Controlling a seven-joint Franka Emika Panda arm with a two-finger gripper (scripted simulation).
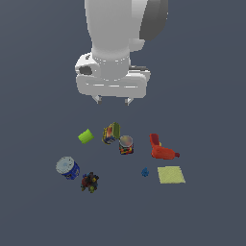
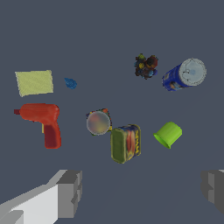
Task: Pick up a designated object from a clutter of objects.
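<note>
I count eight loose items on the dark floor, one of each kind. My gripper (image 1: 112,100) hangs high above the pile, jaws spread wide, nothing between them; in the wrist view both fingers (image 2: 70,192) sit far apart at the frame edges with bare floor between. The designated can (image 1: 126,144) stands upright near the middle of the clutter, pale silvery-pink top facing up, red, yellow and dark-blue label on its side. One green-edged multicoloured pack (image 1: 111,133) stands just beside it, on the exterior view's left and a bit further back, close enough that I cannot tell if they touch. One lime-green cylinder (image 1: 86,136) lies tipped, further to the exterior view's left of the pack. One blue can with white lid (image 1: 67,167) stands upright at the exterior view's left of the group, with one dark multicoloured lump (image 1: 90,182) near it. One red drill-like tool (image 1: 161,148) lies on its side on the exterior view's right of the designated can, apart from it. One tiny blue piece (image 1: 145,172) sits near one yellow flat square (image 1: 171,175), both in front of the drill. The gripper touches none of them.
</note>
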